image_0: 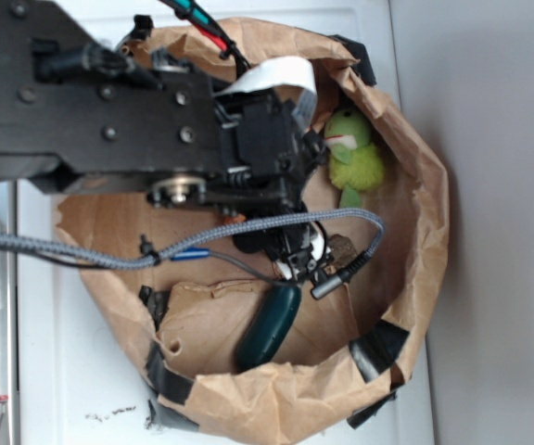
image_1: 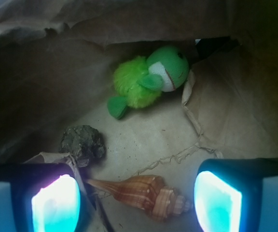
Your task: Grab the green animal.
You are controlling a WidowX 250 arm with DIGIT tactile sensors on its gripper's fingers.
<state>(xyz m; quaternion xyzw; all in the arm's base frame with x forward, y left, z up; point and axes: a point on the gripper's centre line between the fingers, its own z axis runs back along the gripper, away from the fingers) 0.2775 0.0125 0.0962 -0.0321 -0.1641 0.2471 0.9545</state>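
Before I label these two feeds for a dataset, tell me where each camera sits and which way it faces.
Exterior: above the scene, looking down into the brown paper bag; the black arm and its cables show, hiding the gripper.
Wrist: mounted on the gripper, looking ahead along the bag floor; both lit fingertips show, spread apart over a seashell, beside a dark rock.
Shared: the green animal lying against the bag wall.

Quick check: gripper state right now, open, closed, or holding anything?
Gripper: open and empty; the fingers stand wide apart over the shell, short of the green animal.
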